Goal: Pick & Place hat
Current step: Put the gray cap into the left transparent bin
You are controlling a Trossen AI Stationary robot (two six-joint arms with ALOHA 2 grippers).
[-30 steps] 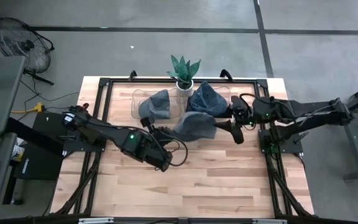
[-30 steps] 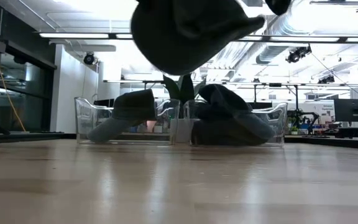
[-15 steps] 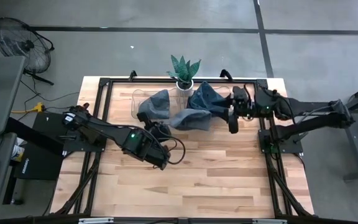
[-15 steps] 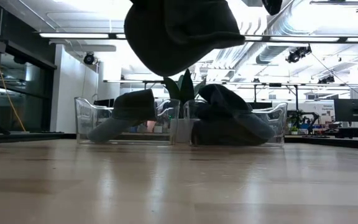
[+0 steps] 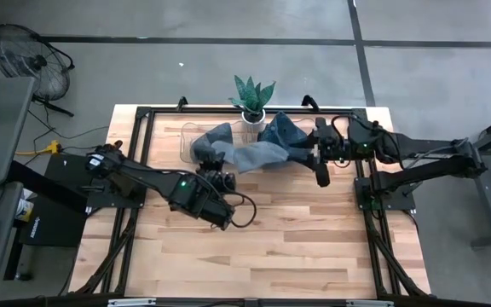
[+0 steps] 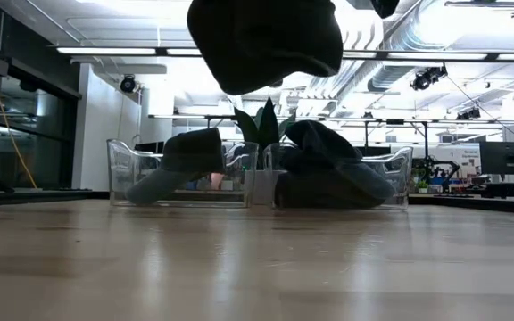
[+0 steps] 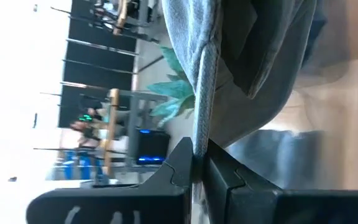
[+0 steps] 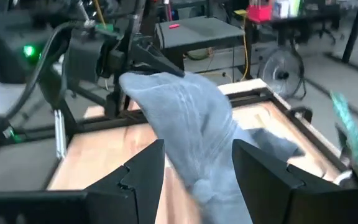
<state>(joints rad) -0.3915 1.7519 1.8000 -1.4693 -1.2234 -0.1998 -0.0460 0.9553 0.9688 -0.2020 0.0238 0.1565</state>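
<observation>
A grey hat (image 5: 258,156) hangs in the air between my two grippers, above the table's far middle; in the low view the hat (image 6: 266,40) hangs well clear of the wood. My left gripper (image 5: 219,173) is shut on the hat's left end. My right gripper (image 5: 318,159) has the hat's right end between its fingers. Behind stand two clear bins. The left bin (image 5: 191,141) holds a grey hat (image 5: 217,136). The right bin (image 6: 398,174) holds a darker hat (image 5: 281,130). My left gripper pinches a stitched edge of the hat (image 7: 196,134) between its two fingertips (image 7: 182,168), coming nearly level from the table's left. The cloth runs away from the fingers, lifted clear of the table. My right gripper has the hat's bulky end (image 8: 204,168) between its two widely spaced fingers (image 8: 143,174), coming nearly level from the table's right. The cloth fills the gap and runs on toward the left gripper, clear of the table.
A potted plant (image 5: 252,95) stands at the far edge, behind and between the bins. Bare wood (image 5: 271,247) covers the near half of the table. A black frame (image 5: 143,115) runs around the table top.
My right gripper has carried its end of the hat toward the far edge, nearer the right bin. My left gripper has rolled about its own axis. The hat, broad and slack a second ago, is now drawn out into a narrower band between the two grippers.
</observation>
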